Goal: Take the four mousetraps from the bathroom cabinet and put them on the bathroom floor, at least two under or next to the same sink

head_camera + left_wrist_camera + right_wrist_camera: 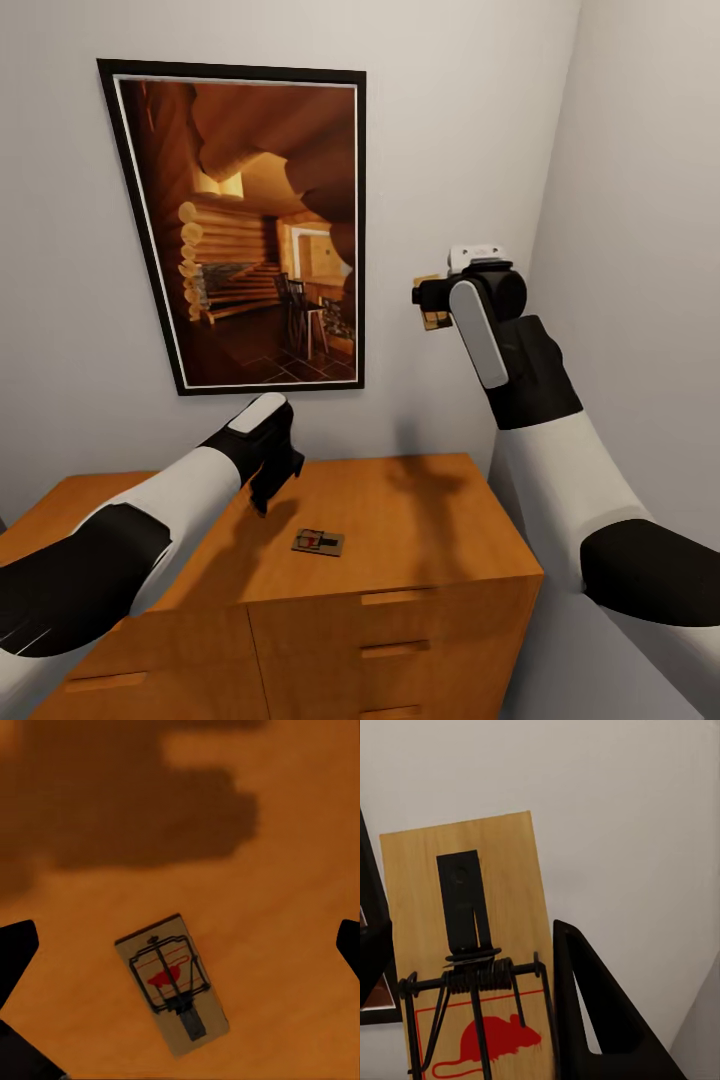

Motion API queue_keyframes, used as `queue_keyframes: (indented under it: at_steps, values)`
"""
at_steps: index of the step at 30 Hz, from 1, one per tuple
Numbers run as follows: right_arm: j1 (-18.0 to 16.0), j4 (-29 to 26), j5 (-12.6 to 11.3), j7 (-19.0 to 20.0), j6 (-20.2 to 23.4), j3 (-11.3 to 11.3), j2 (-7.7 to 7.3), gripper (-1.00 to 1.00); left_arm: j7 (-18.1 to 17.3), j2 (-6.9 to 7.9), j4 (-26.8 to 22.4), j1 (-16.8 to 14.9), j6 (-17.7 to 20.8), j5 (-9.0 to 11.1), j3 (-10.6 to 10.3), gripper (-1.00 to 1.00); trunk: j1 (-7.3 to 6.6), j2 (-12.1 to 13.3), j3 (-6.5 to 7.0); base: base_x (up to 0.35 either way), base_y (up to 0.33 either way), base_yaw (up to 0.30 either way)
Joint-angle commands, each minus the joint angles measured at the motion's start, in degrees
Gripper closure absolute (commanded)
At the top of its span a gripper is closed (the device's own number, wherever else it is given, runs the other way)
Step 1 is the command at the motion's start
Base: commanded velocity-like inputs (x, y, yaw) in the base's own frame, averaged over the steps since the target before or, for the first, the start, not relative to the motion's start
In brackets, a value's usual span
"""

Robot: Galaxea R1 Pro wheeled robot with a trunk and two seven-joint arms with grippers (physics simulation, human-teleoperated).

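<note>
While clamped on 1 mousetrap [465, 967], right tool [437, 305] up nr wall; left tool [272, 492] wide above cabinet [420, 520] trap [171, 982].

We see one mousetrap [318, 542] lying on the cabinet [420, 520] top, below our left gripper [268, 492]. Our right gripper [428, 296] holds another mousetrap [472, 967] up near the wall, right of the picture [240, 225].

tan mousetrap [171, 984] red mouse print, orange-brown cabinet [420, 520]
</note>
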Motion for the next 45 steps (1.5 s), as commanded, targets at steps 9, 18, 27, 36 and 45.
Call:
queue_keyframes:
  at_steps: [9,18,27,36,45]
  values:
    - [-0.12,0.95,-0.70,-0.63,0.13,0.25,0.11,1.00,4.70,-0.13,-0.31,-0.07,-4.01,3.01,-0.47,-1.00,0.01,-0.07,-0.09,0.000,0.000,0.000]
    - [-0.13,1.16,-0.70,-0.64,0.13,0.34,0.15,1.00,4.99,-1.01,-0.34,-0.07,-5.40,3.57,-0.45,-1.00,0.01,-0.07,-0.09,0.000,0.000,0.000]
    - [-0.13,1.25,-0.70,-0.62,0.13,0.38,0.23,1.00,4.75,-1.66,-0.39,0.07,-9.45,3.50,-0.52,-1.00,0.01,-0.07,-0.09,0.000,0.000,0.000]
    - [-0.13,1.26,-0.70,-0.62,0.13,0.38,0.22,1.00,4.96,-1.68,-0.40,0.10,-9.80,3.48,-0.53,-1.00,0.01,-0.07,-0.09,0.000,0.000,0.000]
    - [-0.13,1.39,-0.70,-0.62,0.13,0.38,0.18,1.00,11.52,-1.80,-0.36,0.11,-9.64,3.50,-0.53,-1.00,0.01,-0.07,-0.09,0.000,0.000,0.000]
